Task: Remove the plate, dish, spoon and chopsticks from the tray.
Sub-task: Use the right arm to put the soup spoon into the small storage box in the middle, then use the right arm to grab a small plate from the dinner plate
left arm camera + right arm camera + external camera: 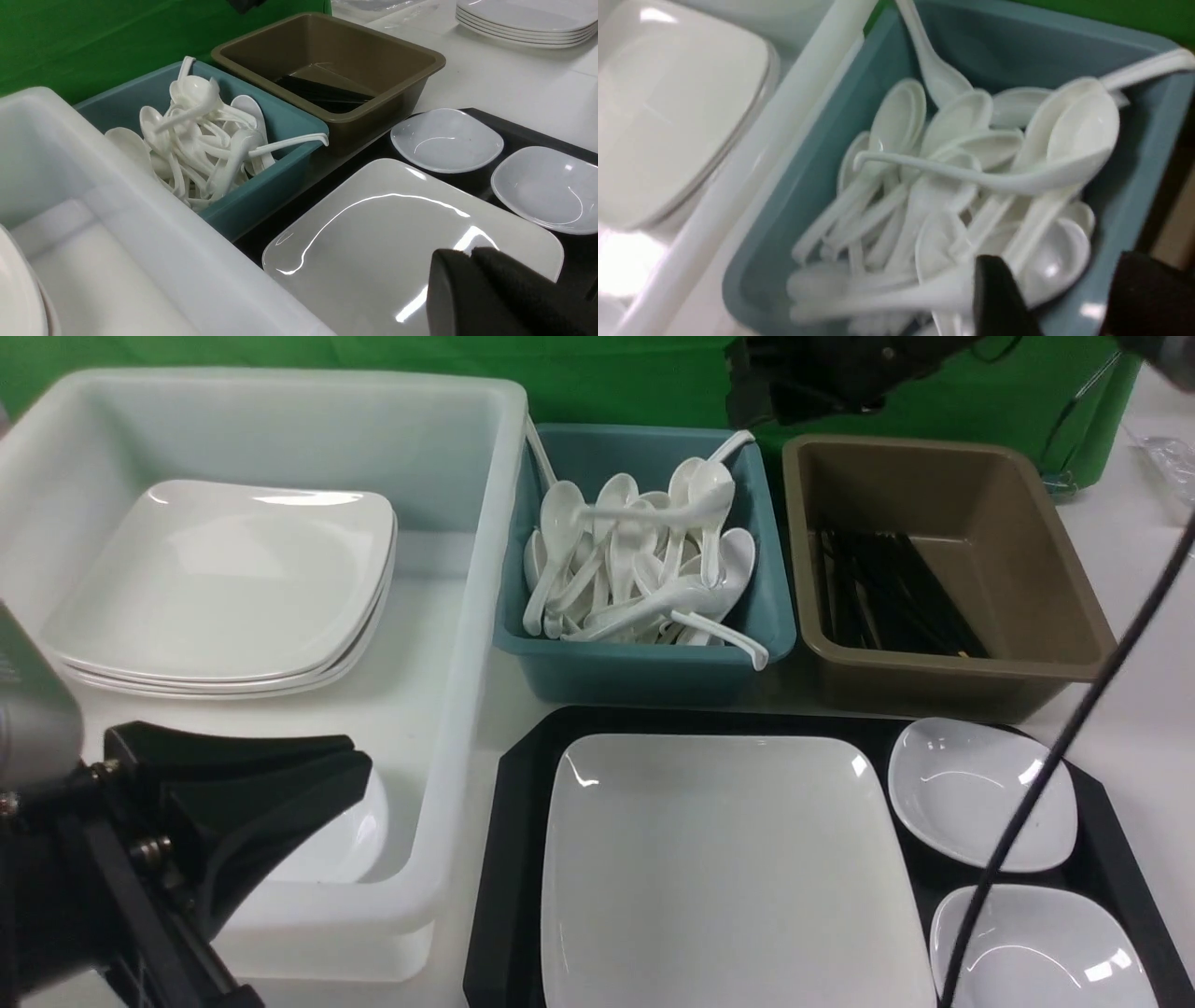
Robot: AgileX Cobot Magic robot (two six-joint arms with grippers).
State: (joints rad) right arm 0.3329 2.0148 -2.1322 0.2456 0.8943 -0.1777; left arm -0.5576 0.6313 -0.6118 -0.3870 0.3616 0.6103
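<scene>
The large white plate (719, 868) lies on the black tray (509, 859), with two small white dishes (980, 793) (1036, 952) beside it on the tray's right side. My left gripper (359, 756) (467, 254) is shut and empty at the near left, over the white tub's front part. My right gripper (1059, 280) (756, 397) is open with nothing between its fingers, up over the teal bin (644, 672). One white spoon (1017, 177) lies across the top of the spoon pile in that bin. Black chopsticks (887, 597) lie in the brown bin (952, 663).
A big white tub (457, 709) at the left holds a stack of square plates (224, 588) and a small dish (359, 840) behind my left fingers. The right arm's black cable (1055, 756) hangs across the tray's right side. More plates (528, 18) are stacked on the white table beyond.
</scene>
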